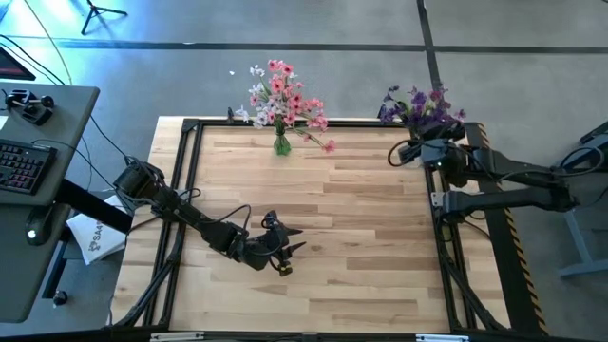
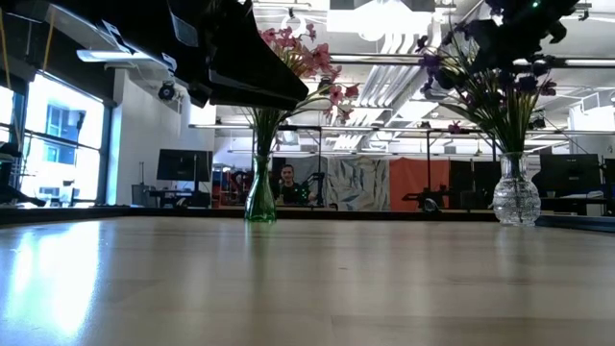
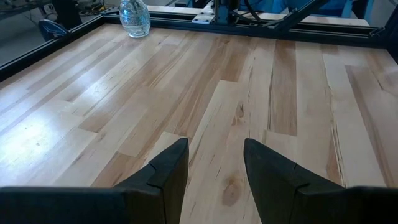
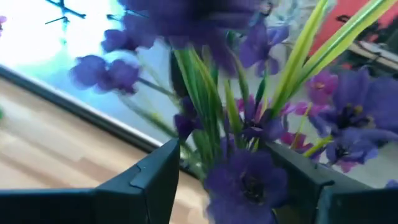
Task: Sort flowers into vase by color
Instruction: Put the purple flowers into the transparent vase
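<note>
Sorting looks nearly or wholly finished: no loose sprigs left on the pale wooden plank table (image 1: 323, 218).

Slim green glass vase (image 1: 282, 144) at upper centre of the high view: holds the pink and white blossoms on long green stems (image 1: 285, 95).

Round clear glass vase (image 2: 516, 197) at upper right: holds the purple blossoms (image 1: 423, 106).

Right hand (image 1: 404, 152) beside the purple bunch, fingers spread wide around stems, not clamped.

Left hand (image 1: 285, 249) low at lower centre, half open, holding nothing.

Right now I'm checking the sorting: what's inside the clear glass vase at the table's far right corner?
The clear glass vase holds purple flowers on green stems. Whether there is water inside cannot be told.
</note>
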Robot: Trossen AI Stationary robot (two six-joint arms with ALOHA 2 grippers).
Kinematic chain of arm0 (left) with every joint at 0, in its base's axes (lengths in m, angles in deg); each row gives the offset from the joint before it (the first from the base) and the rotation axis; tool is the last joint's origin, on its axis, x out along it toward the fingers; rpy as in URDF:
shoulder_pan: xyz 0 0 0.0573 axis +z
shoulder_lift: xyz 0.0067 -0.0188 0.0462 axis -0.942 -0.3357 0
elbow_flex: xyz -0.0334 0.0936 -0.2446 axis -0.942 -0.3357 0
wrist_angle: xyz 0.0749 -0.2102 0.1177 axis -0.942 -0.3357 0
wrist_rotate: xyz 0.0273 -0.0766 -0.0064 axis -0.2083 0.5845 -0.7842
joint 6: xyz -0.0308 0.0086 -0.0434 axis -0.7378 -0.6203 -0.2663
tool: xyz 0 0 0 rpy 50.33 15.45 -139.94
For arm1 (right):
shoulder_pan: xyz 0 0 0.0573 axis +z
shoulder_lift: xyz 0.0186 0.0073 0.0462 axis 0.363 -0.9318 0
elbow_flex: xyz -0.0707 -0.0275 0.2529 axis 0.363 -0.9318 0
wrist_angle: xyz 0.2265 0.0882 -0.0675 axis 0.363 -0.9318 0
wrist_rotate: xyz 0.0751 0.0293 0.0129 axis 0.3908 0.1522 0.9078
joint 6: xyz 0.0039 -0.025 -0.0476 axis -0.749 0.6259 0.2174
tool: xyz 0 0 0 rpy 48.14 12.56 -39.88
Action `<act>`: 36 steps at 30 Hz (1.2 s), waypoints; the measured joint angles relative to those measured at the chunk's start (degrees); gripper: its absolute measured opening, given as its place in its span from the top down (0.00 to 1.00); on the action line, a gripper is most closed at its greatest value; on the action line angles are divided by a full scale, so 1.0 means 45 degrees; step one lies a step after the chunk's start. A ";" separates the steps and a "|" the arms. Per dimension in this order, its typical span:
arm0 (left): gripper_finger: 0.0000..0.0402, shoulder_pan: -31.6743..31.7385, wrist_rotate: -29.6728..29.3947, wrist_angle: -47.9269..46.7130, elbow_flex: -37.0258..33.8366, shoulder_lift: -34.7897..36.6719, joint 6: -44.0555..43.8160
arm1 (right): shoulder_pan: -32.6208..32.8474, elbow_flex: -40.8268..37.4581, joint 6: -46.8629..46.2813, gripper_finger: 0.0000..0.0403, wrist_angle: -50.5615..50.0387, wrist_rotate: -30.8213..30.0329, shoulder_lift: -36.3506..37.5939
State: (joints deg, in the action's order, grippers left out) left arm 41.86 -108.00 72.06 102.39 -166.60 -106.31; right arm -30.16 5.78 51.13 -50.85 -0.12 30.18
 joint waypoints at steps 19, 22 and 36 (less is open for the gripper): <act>0.64 -0.0002 0.0227 0.0023 0.0000 0.0000 0.0003 | -0.2505 -0.0010 0.1062 0.97 -0.0695 0.1870 -0.1668; 0.64 -0.0007 0.0240 0.0028 0.0000 0.0000 0.0002 | -0.2532 -0.0010 0.0515 0.98 -0.1478 0.1892 -0.1668; 0.64 -0.0007 0.0238 0.0024 0.0000 0.0000 -0.0078 | -0.2527 0.2342 0.0334 0.63 -0.2348 0.3675 -0.1658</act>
State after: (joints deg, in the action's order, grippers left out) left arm 41.83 -106.93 72.17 102.39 -166.60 -106.66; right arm -41.53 16.32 52.64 -61.41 16.41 22.72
